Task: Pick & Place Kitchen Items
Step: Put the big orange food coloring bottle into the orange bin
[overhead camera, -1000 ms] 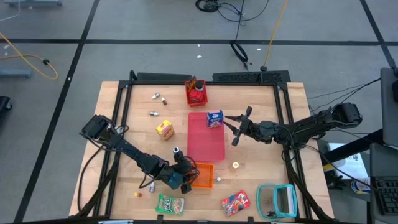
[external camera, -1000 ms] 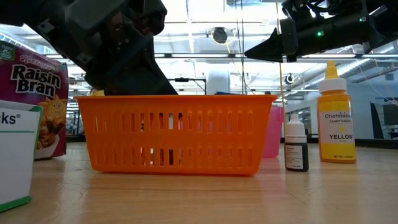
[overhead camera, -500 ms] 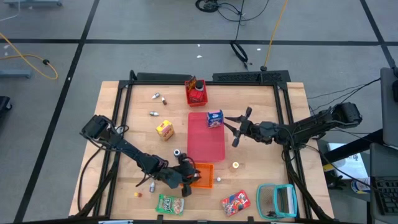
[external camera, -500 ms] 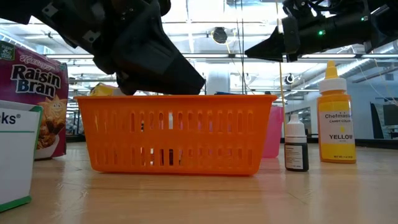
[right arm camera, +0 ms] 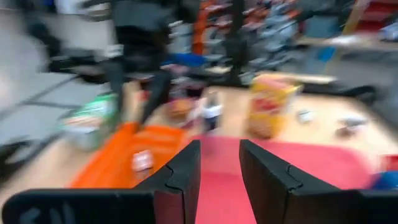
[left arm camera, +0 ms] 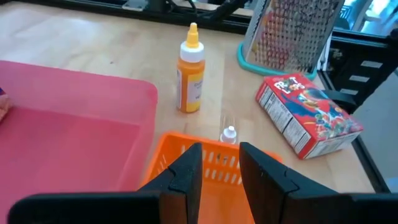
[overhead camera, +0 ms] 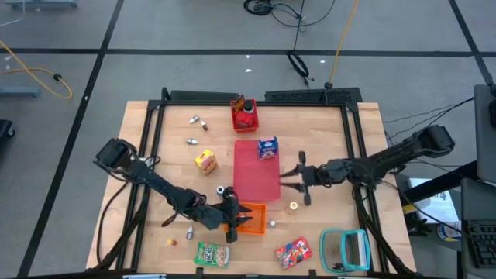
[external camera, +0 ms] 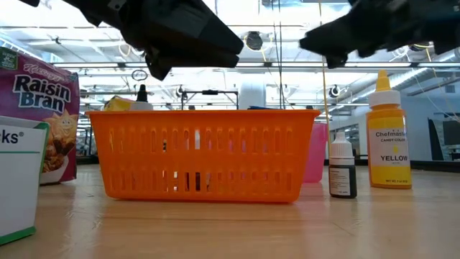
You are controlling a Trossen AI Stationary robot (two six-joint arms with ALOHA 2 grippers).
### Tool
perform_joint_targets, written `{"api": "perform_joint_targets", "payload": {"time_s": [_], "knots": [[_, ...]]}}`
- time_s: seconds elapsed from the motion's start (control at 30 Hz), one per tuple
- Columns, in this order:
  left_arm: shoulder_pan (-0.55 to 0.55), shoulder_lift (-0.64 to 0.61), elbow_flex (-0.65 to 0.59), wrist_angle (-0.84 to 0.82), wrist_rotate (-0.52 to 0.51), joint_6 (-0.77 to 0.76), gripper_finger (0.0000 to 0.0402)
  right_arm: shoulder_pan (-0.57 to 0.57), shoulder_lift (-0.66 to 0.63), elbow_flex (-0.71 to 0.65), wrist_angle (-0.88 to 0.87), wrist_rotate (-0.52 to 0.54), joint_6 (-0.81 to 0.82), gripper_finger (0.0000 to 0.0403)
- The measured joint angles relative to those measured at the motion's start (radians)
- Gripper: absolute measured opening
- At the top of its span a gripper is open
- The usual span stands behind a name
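Left gripper (overhead camera: pixel 231 218): over the orange basket (overhead camera: pixel 251 218) near the table's front edge; fingers (left arm camera: pixel 186 171) stand a narrow gap apart with nothing between them, the basket rim showing just past the tips.
Right gripper (overhead camera: pixel 302 177): hangs by the right edge of the red tray (overhead camera: pixel 256 169); fingers (right arm camera: pixel 185 167) parted a little, nothing held; its wrist view is blurred.
Orange basket contents: one small pale item (right arm camera: pixel 142 160) seems to lie inside, too blurred to name.
Blue carton (overhead camera: pixel 268 147): on the tray's far right corner.
Yellow carton (overhead camera: pixel 205 161): on bare wood left of the tray.
Yellow bottle (external camera: pixel 388 134): upright on the table to the right of the basket, with a tiny dark bottle (external camera: pixel 343 169) just beside it.
Red cereal box (left arm camera: pixel 309 115): lying flat near the front edge, next to the teal-framed grater (overhead camera: pixel 346 249).
Green packet (overhead camera: pixel 211 253): front edge, left of the basket.
Red bin (overhead camera: pixel 244 115): far edge, holding items.
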Motion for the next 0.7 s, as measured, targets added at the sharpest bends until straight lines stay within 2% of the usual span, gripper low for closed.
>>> {"api": "perform_joint_targets", "payload": {"time_s": [0.17, 0.27, 0.4, 0.57, 0.7], "knots": [[0.000, 0.000, 0.000, -0.005, 0.000, 0.005, 0.0108, 0.065, -0.082, 0.000, -0.138, -0.173, 0.101, 0.0105], [0.003, 0.000, 0.000, -0.020, -0.004, 0.003, 0.0108, 0.120, -0.093, 0.000, -0.188, -0.161, 0.109, 0.0119], [0.005, 0.000, 0.000, -0.023, -0.021, 0.001, 0.0108, 0.170, -0.087, 0.000, -0.236, -0.097, 0.104, 0.0158], [0.006, 0.000, 0.000, -0.024, -0.021, 0.001, 0.0108, 0.199, -0.086, 0.000, -0.252, -0.097, 0.104, 0.0214], [0.006, 0.000, 0.000, -0.026, -0.021, 0.001, 0.0108, 0.207, -0.086, 0.000, -0.300, -0.093, 0.112, 0.0242]]}}
